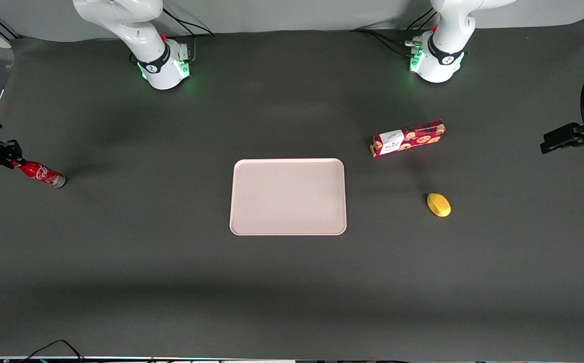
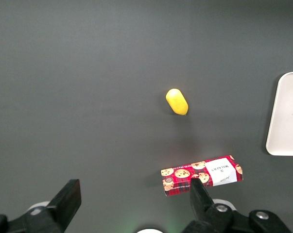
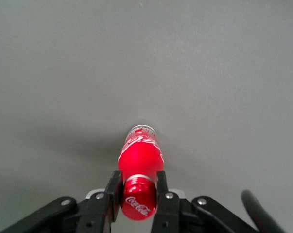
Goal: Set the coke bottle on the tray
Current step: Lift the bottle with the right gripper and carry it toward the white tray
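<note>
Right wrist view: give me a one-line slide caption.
Black two-finger gripper shut on the capped neck of the slim red coke bottle, silvery base pointing away over dark grey table.

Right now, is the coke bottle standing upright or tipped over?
Upright: the coke bottle is about vertical, the gripper shut on its cap end. Whether its base touches the table, cannot tell.

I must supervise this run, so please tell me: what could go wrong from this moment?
The gripper holds the coke bottle only at its cap end, so the body may swing or slip. The tray lies toward the table's middle, a long carry. Released lying down, the round bottle might roll over the low rim.
</note>
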`<state>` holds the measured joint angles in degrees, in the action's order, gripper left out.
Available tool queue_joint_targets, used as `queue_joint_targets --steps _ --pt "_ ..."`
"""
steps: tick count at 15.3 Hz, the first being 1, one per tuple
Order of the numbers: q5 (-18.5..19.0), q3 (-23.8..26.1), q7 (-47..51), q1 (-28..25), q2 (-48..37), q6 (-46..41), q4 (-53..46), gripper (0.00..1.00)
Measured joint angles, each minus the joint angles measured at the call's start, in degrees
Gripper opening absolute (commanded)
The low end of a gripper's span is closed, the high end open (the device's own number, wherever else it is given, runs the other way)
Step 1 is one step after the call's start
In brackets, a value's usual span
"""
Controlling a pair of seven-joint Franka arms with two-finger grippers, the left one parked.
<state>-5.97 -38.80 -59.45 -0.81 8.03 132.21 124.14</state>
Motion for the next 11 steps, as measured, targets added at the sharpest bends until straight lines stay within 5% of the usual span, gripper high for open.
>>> queue_joint_targets --steps 6,11 --pt "1.9 5.3 7.4 -0.4 -2.5 -20.7 -15.4 0.15" --pt "6.0 17.6 25.6 -0.7 -5.5 -39.7 -28.8 0.15"
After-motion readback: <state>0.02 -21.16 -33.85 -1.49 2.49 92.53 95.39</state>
